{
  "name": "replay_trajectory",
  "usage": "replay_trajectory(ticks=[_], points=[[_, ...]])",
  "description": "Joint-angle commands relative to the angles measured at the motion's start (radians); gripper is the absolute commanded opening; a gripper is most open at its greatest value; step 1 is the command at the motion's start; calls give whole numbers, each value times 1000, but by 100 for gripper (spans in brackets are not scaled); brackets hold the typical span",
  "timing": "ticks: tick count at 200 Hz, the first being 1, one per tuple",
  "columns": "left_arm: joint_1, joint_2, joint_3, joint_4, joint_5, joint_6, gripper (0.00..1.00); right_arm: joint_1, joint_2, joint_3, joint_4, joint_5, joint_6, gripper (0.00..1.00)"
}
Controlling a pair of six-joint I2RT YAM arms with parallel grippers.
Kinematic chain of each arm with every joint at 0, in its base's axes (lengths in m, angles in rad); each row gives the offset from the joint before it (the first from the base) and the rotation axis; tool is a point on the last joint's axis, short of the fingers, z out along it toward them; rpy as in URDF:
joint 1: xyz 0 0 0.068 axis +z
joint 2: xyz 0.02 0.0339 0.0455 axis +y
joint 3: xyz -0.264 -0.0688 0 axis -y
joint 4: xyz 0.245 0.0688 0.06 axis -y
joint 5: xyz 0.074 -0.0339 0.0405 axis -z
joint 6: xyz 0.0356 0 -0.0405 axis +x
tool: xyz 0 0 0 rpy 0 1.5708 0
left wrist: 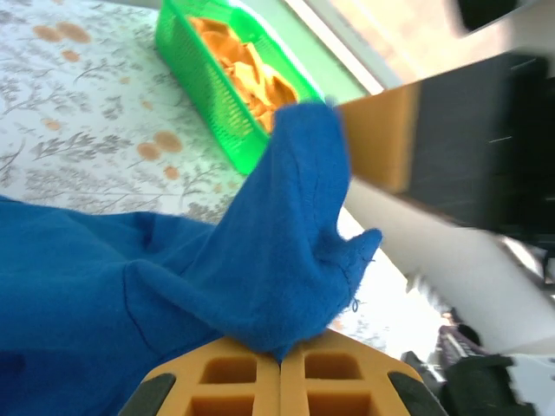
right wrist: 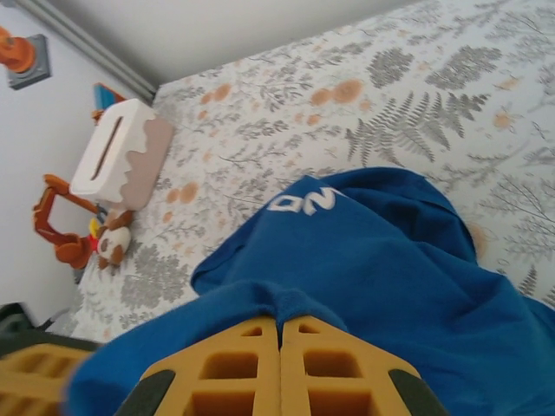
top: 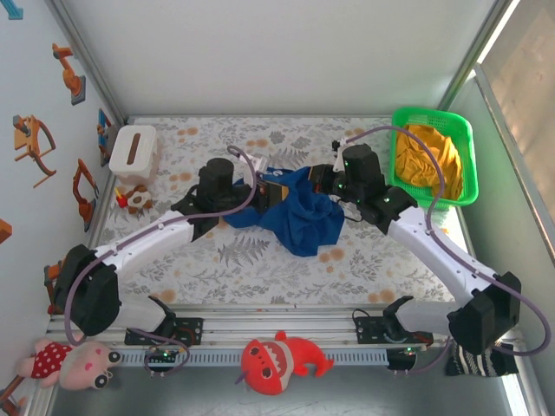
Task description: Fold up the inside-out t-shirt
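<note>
Two grippers hold the inside-out t-shirt (top: 299, 217) at once. The left gripper (left wrist: 279, 354) has its orange pads pressed together, with a fold of blue cloth caught between the tips. From there the fabric climbs in a peak toward the other arm's pad, which suggests the two pinch points lie close together along one edge. The right gripper (right wrist: 279, 328) is likewise clamped, with cloth bunched over its fingertips and the white lettering (right wrist: 303, 204) just beyond them. The rest of the shirt sags below and ahead of both pairs of fingers onto the patterned table (top: 260, 260). Gripping two nearby points probably serves to lift and spread the crumpled garment before any fold. The green basket (left wrist: 199, 69) sits well beyond the left fingers.
</note>
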Motion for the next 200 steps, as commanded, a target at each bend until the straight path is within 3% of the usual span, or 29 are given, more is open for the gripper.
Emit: replay_trajectory(ticks=[1, 33, 52, 75, 89, 118, 154, 200], points=[[29, -35, -8, 55, 222, -46, 0, -23, 25, -21, 32, 23, 13, 0], [61, -14, 9, 53, 397, -76, 1, -34, 54, -17, 42, -14, 12, 0], [96, -12, -19, 47, 405, -87, 17, -34, 58, -18, 54, -46, 11, 0], [151, -34, -90, 42, 304, -81, 43, -34, 62, -37, 85, -90, 24, 0], [174, -37, -120, 24, 244, -70, 51, -33, 63, -71, 135, -117, 54, 0], [144, -87, -154, -100, 37, -3, 57, -4, 55, -151, 250, -109, 120, 0], [-4, -159, -185, -149, -233, 38, 63, 32, 80, -137, 253, -88, 132, 0], [-126, -91, -180, -86, -373, 36, 69, 75, 85, -130, 266, -50, 161, 0]])
